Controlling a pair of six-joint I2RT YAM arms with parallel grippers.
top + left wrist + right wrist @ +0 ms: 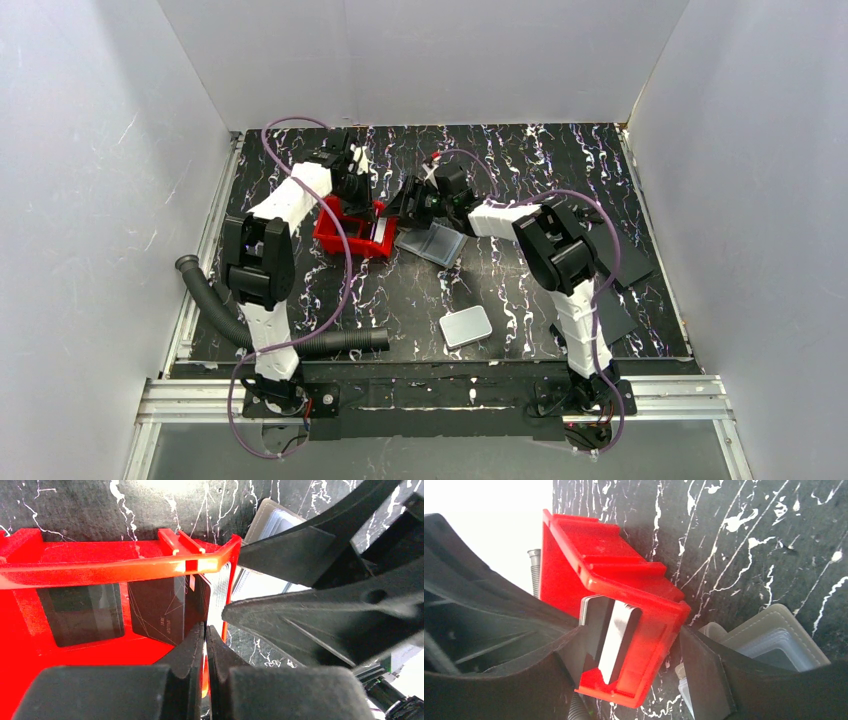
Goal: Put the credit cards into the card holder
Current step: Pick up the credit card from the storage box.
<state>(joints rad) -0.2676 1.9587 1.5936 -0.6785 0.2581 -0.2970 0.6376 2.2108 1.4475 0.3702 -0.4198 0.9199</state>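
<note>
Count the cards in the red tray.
More than 3 in the red tray: a dark card leftmost, a second dark card beside it, a stack of pale cards against the end wall. Others may be hidden.

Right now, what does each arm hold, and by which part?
Left fingers pinch a dark card by its edge, it seems; right fingers are open, holding nothing.

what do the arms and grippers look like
Both the left arm and the right arm are white box-shaped links joined by black joint housings, each trailed by a looping purple cable. The left gripper and right gripper are matte black with flat, wedge-shaped fingers.
</note>
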